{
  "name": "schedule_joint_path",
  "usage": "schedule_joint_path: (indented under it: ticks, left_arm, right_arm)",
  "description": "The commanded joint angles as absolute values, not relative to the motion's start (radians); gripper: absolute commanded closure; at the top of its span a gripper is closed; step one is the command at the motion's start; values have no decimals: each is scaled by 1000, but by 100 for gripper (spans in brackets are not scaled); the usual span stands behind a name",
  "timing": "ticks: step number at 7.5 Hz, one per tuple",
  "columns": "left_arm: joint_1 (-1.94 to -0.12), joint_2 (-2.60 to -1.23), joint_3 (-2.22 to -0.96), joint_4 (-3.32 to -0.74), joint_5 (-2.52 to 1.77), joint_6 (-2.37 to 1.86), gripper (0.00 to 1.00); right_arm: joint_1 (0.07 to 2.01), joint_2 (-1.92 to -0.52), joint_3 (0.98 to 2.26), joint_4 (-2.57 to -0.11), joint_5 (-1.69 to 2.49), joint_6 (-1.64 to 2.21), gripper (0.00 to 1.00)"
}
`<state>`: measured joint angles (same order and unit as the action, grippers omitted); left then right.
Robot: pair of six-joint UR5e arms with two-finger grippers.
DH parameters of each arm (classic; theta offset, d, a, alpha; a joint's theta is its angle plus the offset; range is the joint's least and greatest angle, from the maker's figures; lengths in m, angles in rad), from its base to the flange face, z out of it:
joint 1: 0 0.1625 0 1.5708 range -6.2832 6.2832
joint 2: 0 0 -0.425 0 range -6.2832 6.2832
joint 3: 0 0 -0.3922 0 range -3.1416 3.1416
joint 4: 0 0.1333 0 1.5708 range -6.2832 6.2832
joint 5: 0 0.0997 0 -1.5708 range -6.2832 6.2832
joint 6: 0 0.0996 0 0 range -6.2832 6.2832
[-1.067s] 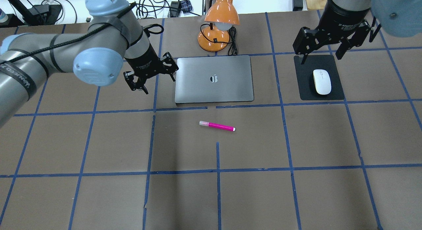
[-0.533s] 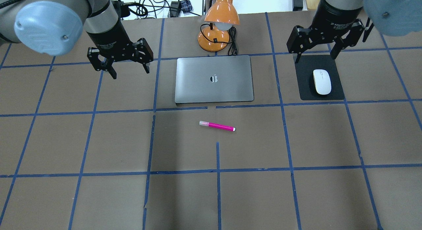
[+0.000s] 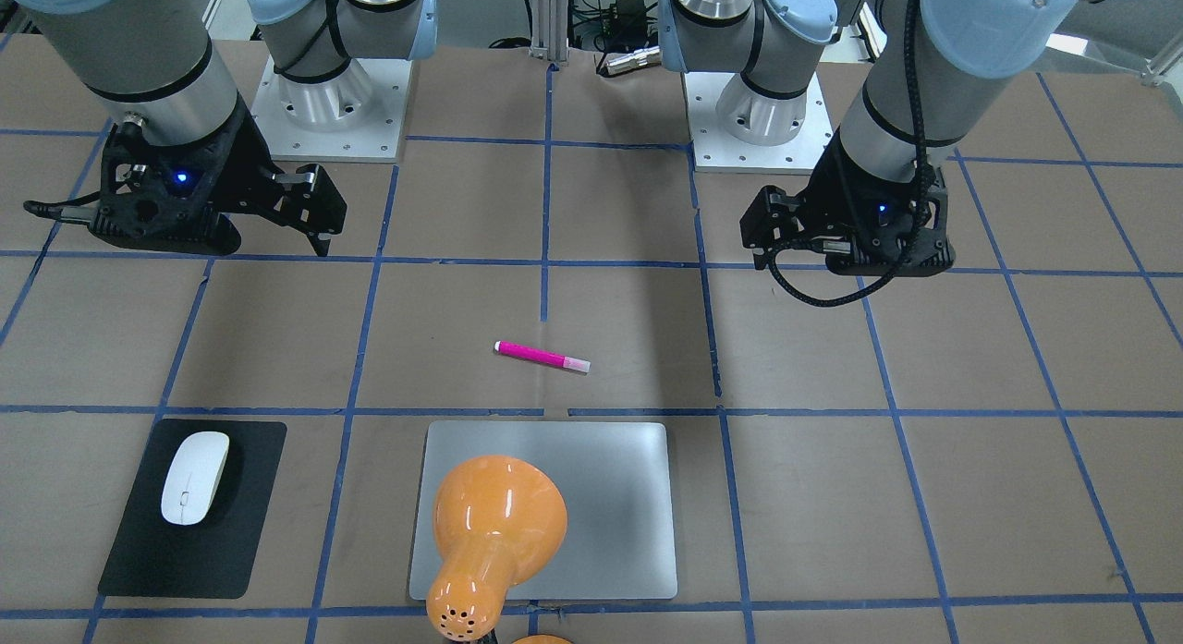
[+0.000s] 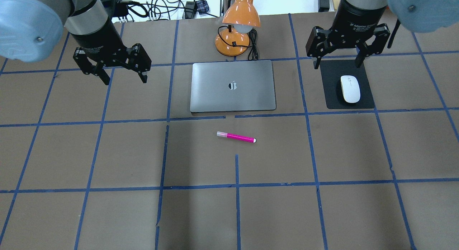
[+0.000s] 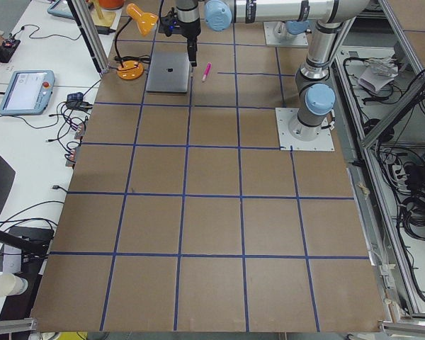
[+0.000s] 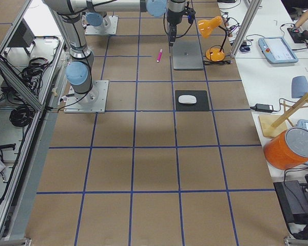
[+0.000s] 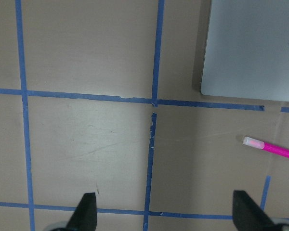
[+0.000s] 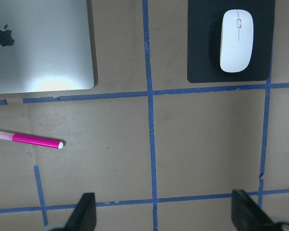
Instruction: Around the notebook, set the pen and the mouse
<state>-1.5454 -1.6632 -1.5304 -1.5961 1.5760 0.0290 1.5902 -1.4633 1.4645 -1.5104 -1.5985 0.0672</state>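
Observation:
The silver-grey notebook (image 4: 233,86) lies flat at the table's far middle. The magenta pen (image 4: 236,137) lies on the table just in front of it, also seen in the front view (image 3: 542,357). The white mouse (image 4: 350,89) rests on a black mat (image 4: 333,97) to the notebook's right. My left gripper (image 4: 125,79) hangs open and empty above the table, left of the notebook. My right gripper (image 4: 337,65) hangs open and empty over the mat's far edge, behind the mouse. The right wrist view shows the mouse (image 8: 236,41) and the pen (image 8: 30,139) below.
An orange desk lamp (image 4: 238,24) with a black cord stands just behind the notebook and hides part of it in the front view. Blue tape lines grid the brown table. Cables and equipment lie beyond the far edge.
My left arm has swung left, away from the notebook's left edge, and its gripper now points downward. My right gripper has drifted slightly left. Pen, mouse and notebook have not moved.

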Motion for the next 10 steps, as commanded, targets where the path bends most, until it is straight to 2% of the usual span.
schedule_joint_path:
  ticks: [1,10]
  left_arm:
    - [-1499,-1635,-1537,-1612,1571,72,0]
    - [-1486,-1606,-1583,-1611,1563,78,0]
  right_arm:
    - [1594,-1457,1471,-1508,-1592,66,0]
    - [1583,-1456,1489,-1519,-1605,61,0]
